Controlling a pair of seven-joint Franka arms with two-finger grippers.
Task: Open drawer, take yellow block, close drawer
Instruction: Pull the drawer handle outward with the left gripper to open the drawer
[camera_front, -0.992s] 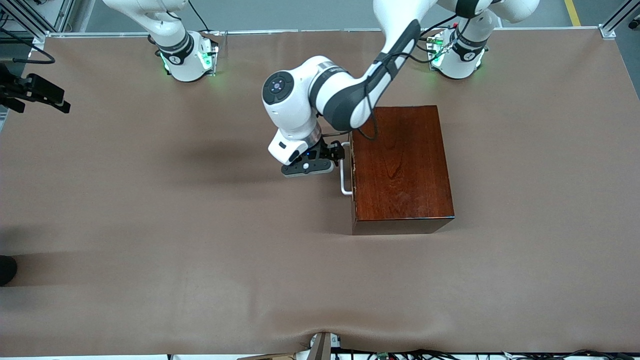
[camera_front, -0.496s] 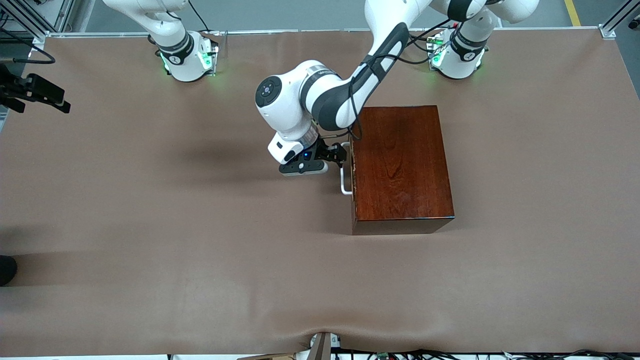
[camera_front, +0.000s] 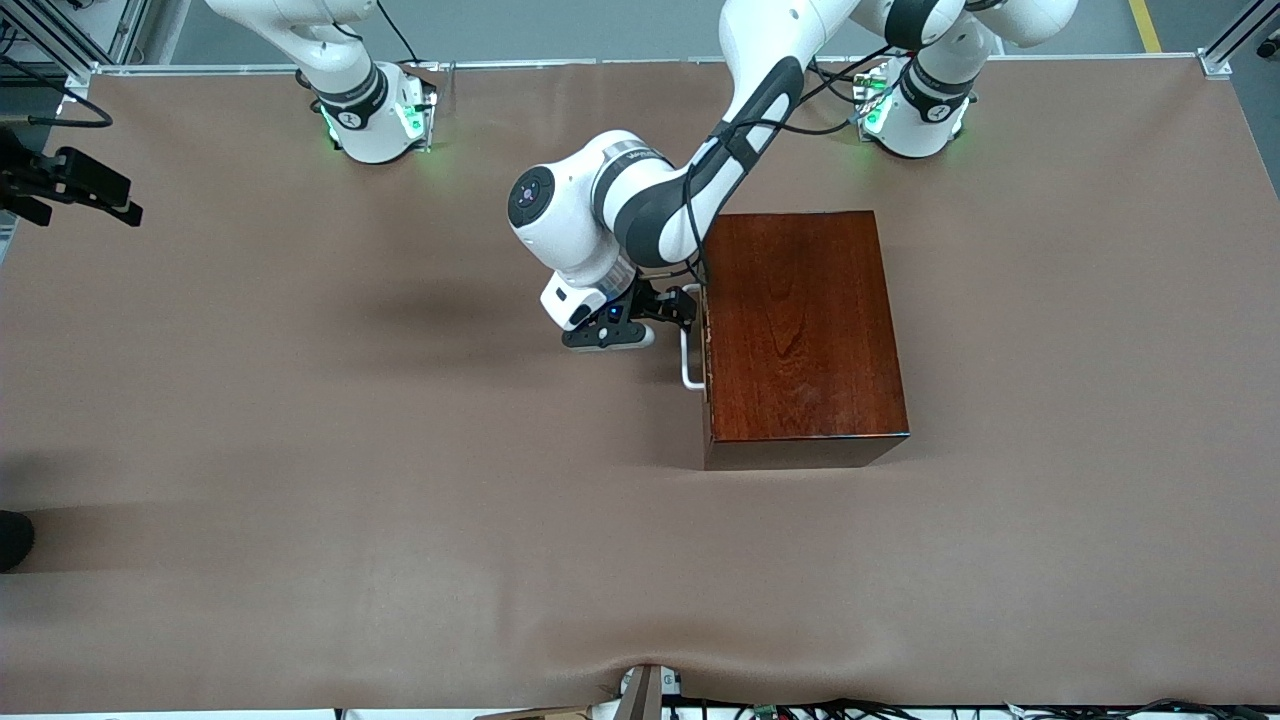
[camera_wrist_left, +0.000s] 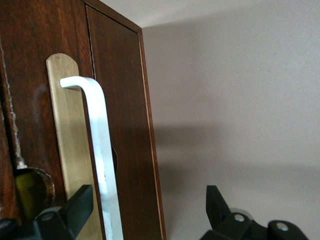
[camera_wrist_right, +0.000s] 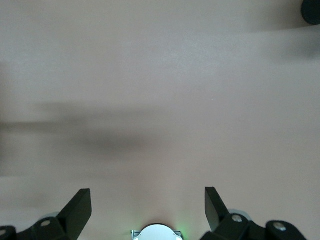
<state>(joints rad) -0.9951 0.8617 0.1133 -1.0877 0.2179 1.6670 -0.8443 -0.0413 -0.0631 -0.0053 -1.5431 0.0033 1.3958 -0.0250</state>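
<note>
The dark reddish-brown box (camera_front: 805, 335) stands mid-table with its drawer (camera_wrist_left: 122, 95) shut, the drawer front facing the right arm's end of the table. A white bar handle (camera_front: 688, 360) sticks out from a brass plate (camera_wrist_left: 67, 125) on that front. My left gripper (camera_front: 682, 308) is open in front of the drawer. In the left wrist view the handle (camera_wrist_left: 102, 145) runs between the open fingers of the left gripper (camera_wrist_left: 147, 202), close to one finger and untouched. My right gripper (camera_wrist_right: 147, 205) hangs open over bare table near its own base, waiting. The yellow block is out of view.
Brown cloth covers the table (camera_front: 400, 450). My black right gripper (camera_front: 70, 185) juts in at the right arm's end, with a dark object (camera_front: 12, 540) nearer the front camera. Both arm bases (camera_front: 375, 115) (camera_front: 915, 110) stand along the table edge farthest from the front camera.
The left arm's forearm and elbow have swung a little, while its gripper has stayed at the handle, still open. The drawer and the right arm have not moved.
</note>
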